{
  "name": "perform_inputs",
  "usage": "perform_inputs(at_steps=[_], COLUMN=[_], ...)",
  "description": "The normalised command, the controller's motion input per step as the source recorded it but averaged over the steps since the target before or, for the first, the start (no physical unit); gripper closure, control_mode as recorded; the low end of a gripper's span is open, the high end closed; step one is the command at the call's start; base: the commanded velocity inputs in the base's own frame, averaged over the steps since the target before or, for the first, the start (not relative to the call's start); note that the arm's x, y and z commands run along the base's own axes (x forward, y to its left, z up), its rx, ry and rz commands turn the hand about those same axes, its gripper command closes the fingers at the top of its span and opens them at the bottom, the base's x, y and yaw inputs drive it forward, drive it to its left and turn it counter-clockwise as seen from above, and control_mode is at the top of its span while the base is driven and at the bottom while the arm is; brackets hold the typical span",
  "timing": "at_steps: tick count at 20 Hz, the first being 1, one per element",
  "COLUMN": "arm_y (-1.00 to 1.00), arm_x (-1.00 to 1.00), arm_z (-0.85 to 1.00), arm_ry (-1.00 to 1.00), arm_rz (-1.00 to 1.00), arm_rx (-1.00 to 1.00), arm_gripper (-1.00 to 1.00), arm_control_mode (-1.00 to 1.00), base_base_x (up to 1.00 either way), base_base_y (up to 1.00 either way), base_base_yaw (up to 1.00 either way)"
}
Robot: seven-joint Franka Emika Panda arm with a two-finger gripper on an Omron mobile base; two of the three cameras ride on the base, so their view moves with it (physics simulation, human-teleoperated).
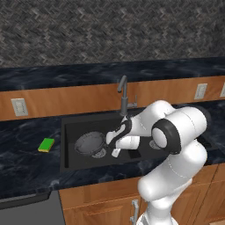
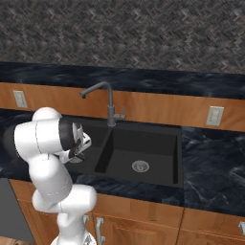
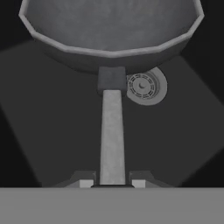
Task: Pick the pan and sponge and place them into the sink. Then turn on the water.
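While the tool (image 3: pixel 112 183) is pinching the thin straight handle of the round shallow dark grey frying pan (image 1: pixel 90 143), its two fingertips pressed against either side of the handle's near end, the pan is hanging inside the left basin of the black rectangular double-basin sink (image 1: pixel 70 161), tilted so that its bowl is facing partly toward the base cameras. In the hand view the pan's rim is sitting at twelve o'clock, and the round silver drain (image 3: pixel 145 86) is showing just at three o'clock of the handle's root, so the pan is judged to be low over the basin floor; whether it is touching that floor cannot be told. The small rectangular bright green sponge (image 1: pixel 46 144) with its yellow side is lying on the dark marbled counter (image 1: pixel 26 158), at nine o'clock of the sink and well apart from it, not yet moved. The curved grey metal faucet (image 1: pixel 123 94) is standing at the sink's back edge, at twelve o'clock of the divider. The risk here is judged to be in the release: a tilted pan let go above the floor may roll or clatter. In lifting out, the bulky wrist may also be knocking the faucet.
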Motion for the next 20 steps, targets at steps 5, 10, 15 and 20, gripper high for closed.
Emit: perform_inputs(at_steps=[5, 10, 15, 20], arm_y=[0.06, 0.11, 0.11, 0.08], arm_x=[0.29, 0.24, 0.22, 0.14], arm_z=[-0.08, -0.19, -0.29, -0.36], arm_ry=[0.00, 0.00, 0.00, 0.00], arm_rz=[-0.06, -0.04, -0.02, -0.01], arm_rx=[-0.01, 0.00, 0.00, 0.00], arm_gripper=[1.00, 1.00, 1.00, 1.00], arm_control_mode=[-1.00, -1.00, -1.00, -1.00], base_base_x=[0.00, 0.00, 0.00, 0.00], base_base_y=[0.00, 0.00, 0.00, 0.00], base_base_yaw=[0.00, 0.00, 0.00, 0.00])
